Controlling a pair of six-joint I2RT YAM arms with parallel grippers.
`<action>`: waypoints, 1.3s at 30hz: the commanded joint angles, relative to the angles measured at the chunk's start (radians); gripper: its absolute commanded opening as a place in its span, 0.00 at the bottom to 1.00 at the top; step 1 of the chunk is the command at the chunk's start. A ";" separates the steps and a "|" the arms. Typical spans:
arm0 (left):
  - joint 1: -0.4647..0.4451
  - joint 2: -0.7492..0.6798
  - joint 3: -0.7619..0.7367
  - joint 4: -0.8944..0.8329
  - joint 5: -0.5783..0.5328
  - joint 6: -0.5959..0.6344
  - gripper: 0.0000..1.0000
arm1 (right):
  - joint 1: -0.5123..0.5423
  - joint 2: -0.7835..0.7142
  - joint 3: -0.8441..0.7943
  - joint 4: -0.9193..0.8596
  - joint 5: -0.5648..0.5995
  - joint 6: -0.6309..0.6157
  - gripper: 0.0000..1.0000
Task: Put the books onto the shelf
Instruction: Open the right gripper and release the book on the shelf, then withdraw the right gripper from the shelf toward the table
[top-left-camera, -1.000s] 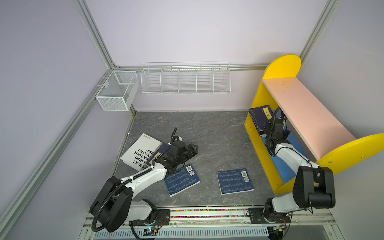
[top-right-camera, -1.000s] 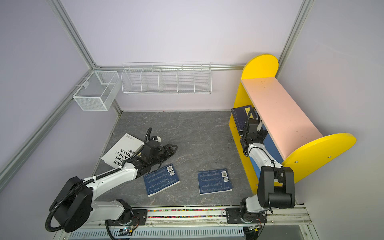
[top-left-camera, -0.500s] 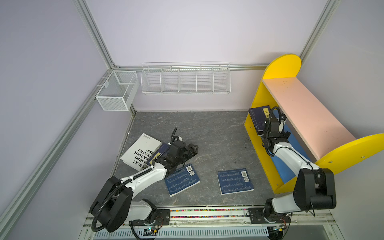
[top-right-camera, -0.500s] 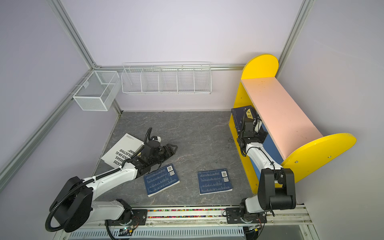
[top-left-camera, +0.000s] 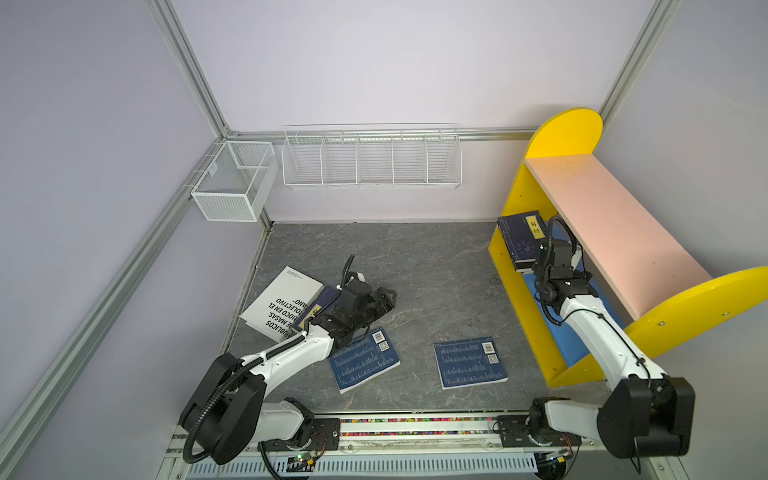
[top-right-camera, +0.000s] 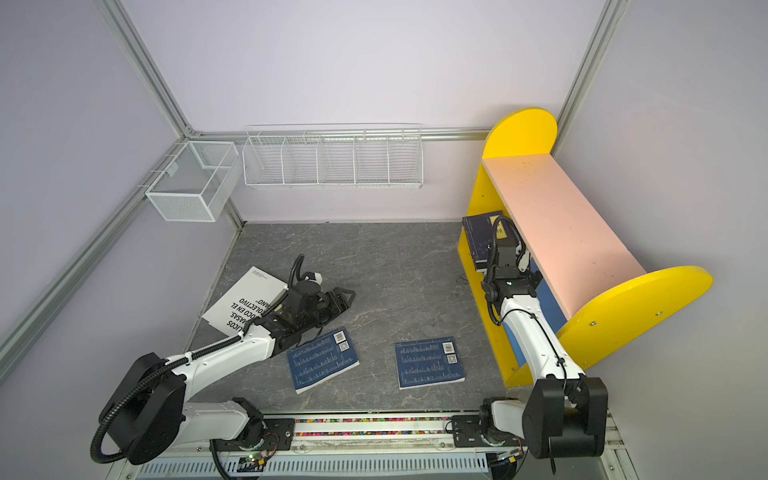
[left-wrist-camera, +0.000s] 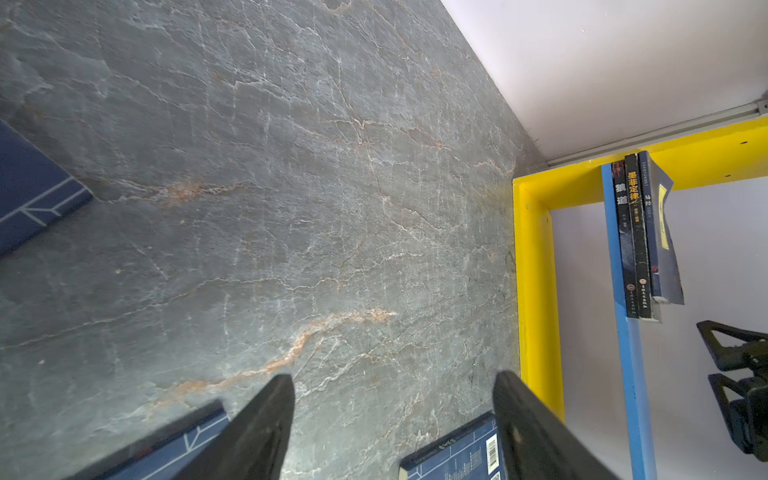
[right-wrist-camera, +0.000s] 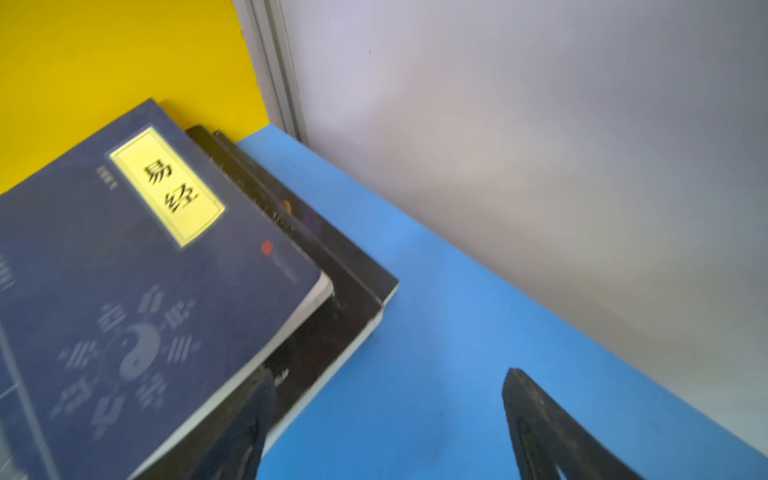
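Shelf (top-left-camera: 566, 135): a two-tier unit at the right edge of the table (top-left-camera: 415, 257), with yellow side panels, a pink upper board (top-left-camera: 606, 232) and a blue lower board (right-wrist-camera: 457, 332).

Contents of the lower board: three books are stacked flat at the far end, just beside the far side panel. The two black books (right-wrist-camera: 357, 270) lie underneath. The labelled navy book (right-wrist-camera: 124, 291) lies on top, cover up and skewed against them.

Right gripper (right-wrist-camera: 388, 374): it is inside the lower tier, over the blue board next to the stack. Its fingers are apart and clamp nothing. One finger (right-wrist-camera: 245, 424) sits at the near edge of the stack; contact cannot be confirmed.

Four books are on the table:
- The white book (top-left-camera: 278, 303) lies flat near the left edge, lettering up.
- The half-hidden navy book (top-left-camera: 322, 301) rests partly on the white book, under the left arm.
- The navy book below the left wrist (top-left-camera: 365, 365) lies flat, barcode side up.
- The navy book nearer the shelf (top-left-camera: 469, 361) also lies flat with its barcode side up, apart from the others.

Left gripper (top-left-camera: 384, 296): it is low over the table, beyond the white book. Its fingers (left-wrist-camera: 266, 415) are apart, with table surface and a corner of a navy book showing between them.

Wall containers: the wire divided rack (top-left-camera: 372, 158) has five compartments and hangs on the back wall. The mesh box basket (top-left-camera: 232, 195) hangs on the left rail. Through each, only the wall behind shows.
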 joint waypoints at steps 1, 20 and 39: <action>0.002 -0.014 0.006 0.026 0.009 0.002 0.76 | 0.013 -0.067 -0.052 -0.062 -0.146 0.067 0.89; 0.001 -0.016 0.004 0.036 0.029 -0.003 0.75 | 0.296 0.040 0.210 -0.389 -0.454 0.170 0.89; 0.003 -0.112 -0.043 -0.002 -0.038 -0.023 0.76 | 0.181 0.412 0.535 -0.439 -0.602 -0.019 0.96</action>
